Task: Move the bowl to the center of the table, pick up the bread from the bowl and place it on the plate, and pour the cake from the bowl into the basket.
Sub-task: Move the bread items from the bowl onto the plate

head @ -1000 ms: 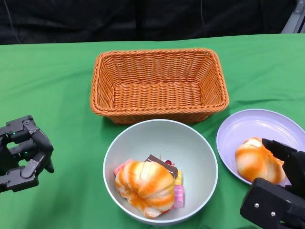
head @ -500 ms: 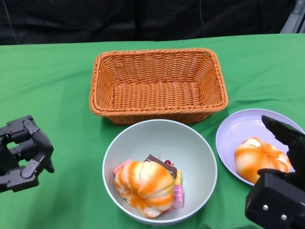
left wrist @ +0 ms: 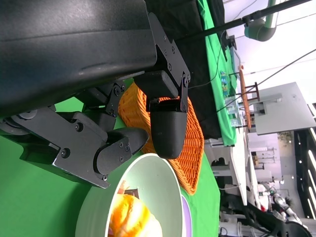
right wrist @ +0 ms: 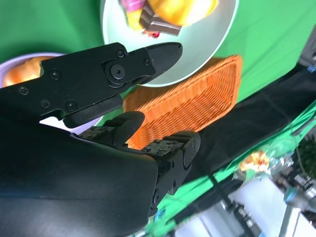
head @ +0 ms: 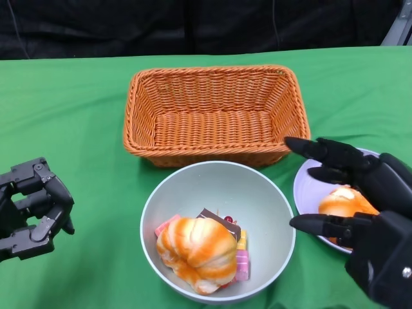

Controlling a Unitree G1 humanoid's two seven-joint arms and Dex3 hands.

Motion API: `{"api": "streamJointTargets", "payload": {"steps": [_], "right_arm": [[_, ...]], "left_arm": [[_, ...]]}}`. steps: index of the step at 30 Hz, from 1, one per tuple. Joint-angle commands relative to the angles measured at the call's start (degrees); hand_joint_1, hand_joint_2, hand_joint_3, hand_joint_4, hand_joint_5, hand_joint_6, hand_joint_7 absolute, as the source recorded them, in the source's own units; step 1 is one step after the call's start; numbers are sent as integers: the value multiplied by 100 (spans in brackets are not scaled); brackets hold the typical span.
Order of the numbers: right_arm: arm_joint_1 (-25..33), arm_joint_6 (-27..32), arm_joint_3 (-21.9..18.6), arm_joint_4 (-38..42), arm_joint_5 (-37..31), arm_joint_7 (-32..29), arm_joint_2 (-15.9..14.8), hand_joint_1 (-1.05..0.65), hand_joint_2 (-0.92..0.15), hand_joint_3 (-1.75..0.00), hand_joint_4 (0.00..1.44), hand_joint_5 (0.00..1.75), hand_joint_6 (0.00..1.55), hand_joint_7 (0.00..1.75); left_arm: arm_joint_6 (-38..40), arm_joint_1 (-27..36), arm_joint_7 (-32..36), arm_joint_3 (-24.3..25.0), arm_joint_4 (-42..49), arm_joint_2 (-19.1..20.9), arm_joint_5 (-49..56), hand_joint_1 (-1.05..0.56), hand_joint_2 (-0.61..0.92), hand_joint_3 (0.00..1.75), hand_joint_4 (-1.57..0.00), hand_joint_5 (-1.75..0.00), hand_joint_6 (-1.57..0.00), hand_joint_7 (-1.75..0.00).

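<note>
So the right hand [head: 364,212] is sitting at the lower right of the head view, raised over the near-left part of the lavender plate [head: 318,172], fingers [head: 322,152] stretched out and spread toward the bowl and basket side, with nothing in them, so it's plainly open. One bread roll [head: 344,203] lies on that plate, partly hidden under the palm, and I can't say for sure whether the hand touches it. The right wrist view backs up the open pose: the black fingers fan out apart from each other, with the plate, the bowl and the basket showing past them. The left hand [head: 32,209] is way over at the lower left, well apart from everything, hovering over the green tablecloth [head: 71,109] with its fingers curled inward around nothing, so it's closed and empty. The pale green bowl [head: 187,187] sits in the middle of the table, just in front of the wicker basket [head: 215,112] and right beside the plate, rims nearly touching. Inside the bowl there's a second bread roll [head: 196,251] lying toward the near-left side, resting on top of the cake [head: 230,239], which pokes out behind and to the right as a dark chocolate slab plus some pink and yellow pieces. The left wrist view shows the bowl rim and the basket just beyond that hand's curled fingers.
</note>
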Motion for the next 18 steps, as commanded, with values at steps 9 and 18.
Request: {"api": "streamJointTargets", "payload": {"steps": [9,18], "right_arm": [[-239,331,75,-121,285,36,-152,-66,-92,-6,65,6,48,2],[-1337,280,1271,876,506,449,-41,-68,-92,-10,68,5,47,1]], "left_arm": [[-96,-29,-28,-26,70,37,-28,-6,62,95,-73,-165,-75,-136],[-147,3,-107,-110,42,-45,-85,-4,64,95,-71,-167,-72,-135]]}}
